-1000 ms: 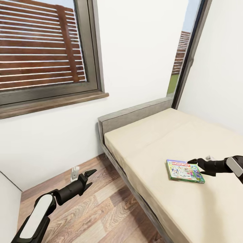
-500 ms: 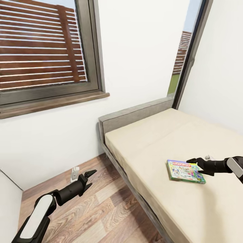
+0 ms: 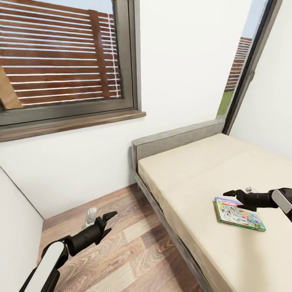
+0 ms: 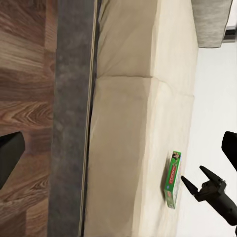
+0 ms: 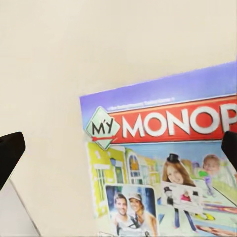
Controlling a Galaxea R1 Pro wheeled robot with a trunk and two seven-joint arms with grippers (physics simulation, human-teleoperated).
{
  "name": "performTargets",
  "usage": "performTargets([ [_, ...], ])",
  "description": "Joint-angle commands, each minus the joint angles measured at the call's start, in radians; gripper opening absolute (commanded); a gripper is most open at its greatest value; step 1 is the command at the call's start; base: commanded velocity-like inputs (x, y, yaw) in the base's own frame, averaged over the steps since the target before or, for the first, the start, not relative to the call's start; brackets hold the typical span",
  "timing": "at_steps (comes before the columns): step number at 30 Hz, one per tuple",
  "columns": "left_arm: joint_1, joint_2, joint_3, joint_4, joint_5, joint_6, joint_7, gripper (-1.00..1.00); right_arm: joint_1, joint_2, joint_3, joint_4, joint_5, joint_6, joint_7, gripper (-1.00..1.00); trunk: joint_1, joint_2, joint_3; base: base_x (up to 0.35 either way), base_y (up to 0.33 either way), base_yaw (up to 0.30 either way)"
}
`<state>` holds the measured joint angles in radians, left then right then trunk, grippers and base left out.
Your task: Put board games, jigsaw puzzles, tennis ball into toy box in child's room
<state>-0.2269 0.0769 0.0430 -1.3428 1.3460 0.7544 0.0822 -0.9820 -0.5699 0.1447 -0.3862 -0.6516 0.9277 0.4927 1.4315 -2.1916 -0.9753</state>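
One board game, a green-edged "My Monopoly" box, lies flat on the cream bed. My right gripper hovers open just above the box's far edge. In the right wrist view the printed lid lies directly below my gripper, between the two spread fingertips. The left wrist view shows the box edge-on with the right gripper open beside it. My left gripper hangs open over the wood floor, well left of the bed. The toy box, table, jigsaw puzzles and tennis ball are out of view.
A grey headboard stands against the white wall under a window sill. The bed's dark side rail borders the plank floor. A small white object stands by the wall. A white panel rises at the left.
The whole picture has shifted right, so the camera moved. The board game now sits further right and lower under my right gripper. The left arm holds the same pose.
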Motion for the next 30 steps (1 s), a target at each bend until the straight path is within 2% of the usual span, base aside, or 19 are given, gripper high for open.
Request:
performTargets([
  [1,0.002,-0.001,0.001,0.0,0.01,0.004,0.009,1.0,0.0,-0.001,0.004,0.0,0.006,0.0,0.009,1.0,0.0,0.0,-0.001,0.0,0.0,0.209],
  [10,0.009,-0.001,-0.001,0.003,0.01,-0.002,0.008,1.0,0.0,-0.002,0.004,0.0,0.007,0.0,0.009,1.0,0.0,0.0,0.001,0.0,0.0,0.099],
  [17,0.01,-0.002,-0.001,0.005,0.01,-0.012,0.008,1.0,-0.002,-0.013,0.003,0.0,0.007,-0.004,0.008,1.0,0.0,0.0,0.001,0.0,0.0,0.029],
  [20,0.011,-0.002,-0.002,0.007,0.009,-0.018,0.008,1.0,-0.005,-0.044,0.002,0.0,0.006,-0.008,0.007,1.0,0.0,0.0,0.001,0.0,0.0,0.012],
  [21,0.011,-0.002,-0.002,0.007,0.009,-0.018,0.008,1.0,-0.005,-0.044,0.002,0.0,0.006,-0.008,0.007,1.0,0.0,0.0,0.001,0.0,0.0,0.009],
  [23,0.011,-0.001,-0.003,0.007,0.008,-0.02,0.008,1.0,-0.006,-0.071,0.002,0.0,0.005,-0.009,0.009,1.0,0.0,0.0,0.001,0.0,0.0,0.007],
  [24,0.011,-0.001,-0.003,0.007,0.008,-0.02,0.008,1.0,-0.006,-0.071,0.002,0.0,0.005,-0.009,0.009,1.0,0.0,0.0,0.001,0.0,0.0,0.006],
  [25,0.011,-0.001,-0.004,0.007,0.007,-0.021,0.008,1.0,-0.006,-0.083,0.002,0.0,0.004,-0.009,0.009,1.0,0.0,0.0,0.001,0.0,0.0,0.005],
  [28,0.011,-0.002,-0.005,0.007,-0.015,-0.022,0.008,1.0,-0.008,-0.106,0.001,-0.001,0.003,-0.009,0.011,1.0,0.0,0.0,0.001,0.0,0.0,-0.015],
  [30,0.012,-0.003,-0.006,0.007,-0.028,-0.023,0.008,1.0,-0.008,-0.109,0.001,-0.001,0.003,-0.009,0.011,1.0,0.0,0.0,0.001,0.0,0.0,-0.08],
])
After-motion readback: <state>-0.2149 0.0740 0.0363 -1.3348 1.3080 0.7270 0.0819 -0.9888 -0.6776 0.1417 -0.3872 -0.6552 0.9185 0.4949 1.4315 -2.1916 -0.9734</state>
